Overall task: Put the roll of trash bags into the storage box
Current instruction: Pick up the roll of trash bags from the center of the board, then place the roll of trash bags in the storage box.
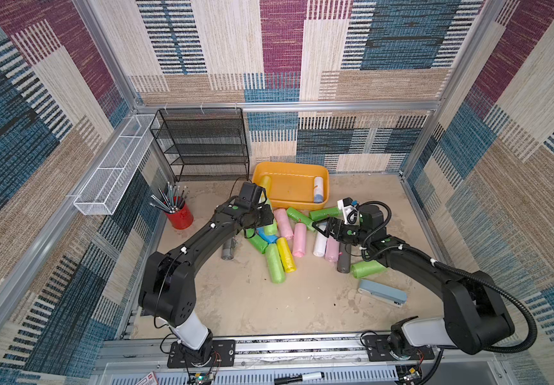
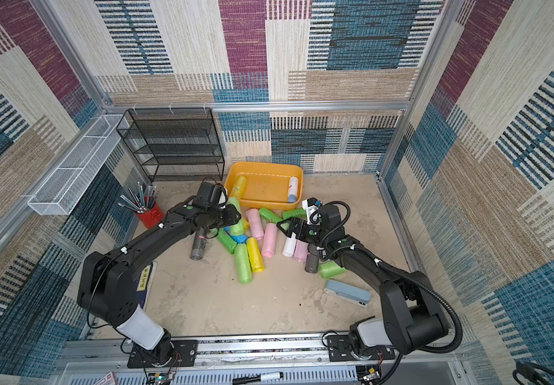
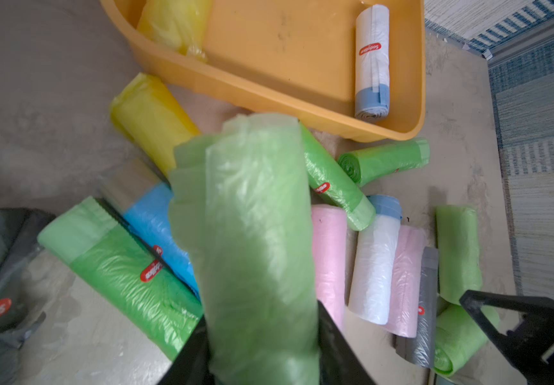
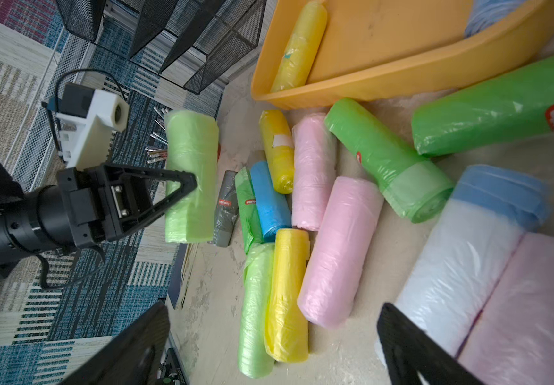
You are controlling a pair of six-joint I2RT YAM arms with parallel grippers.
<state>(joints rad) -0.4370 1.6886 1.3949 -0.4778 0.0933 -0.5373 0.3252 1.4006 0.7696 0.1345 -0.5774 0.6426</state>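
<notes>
Backdrop: patchwork woven walls stood around a beige tabletop (image 1: 235,300), with loose rolls heaped before the storage box (image 1: 289,164).
Left gripper (image 4: 189,186): clamped mid-length on the pale green roll (image 3: 252,233), held above the heap near the box's front rim.
Right gripper (image 1: 319,230): spread wide, empty.
Handling: probably light and squashy, with slippery film; a mid-length grip looked balanced.
Look: translucent, crinkled, with a loose flap at one end.

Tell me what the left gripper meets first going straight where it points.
The light green roll in the left gripper would likely hit the storage box on its near wall; depth is unclear, it may clear the rim.
</notes>
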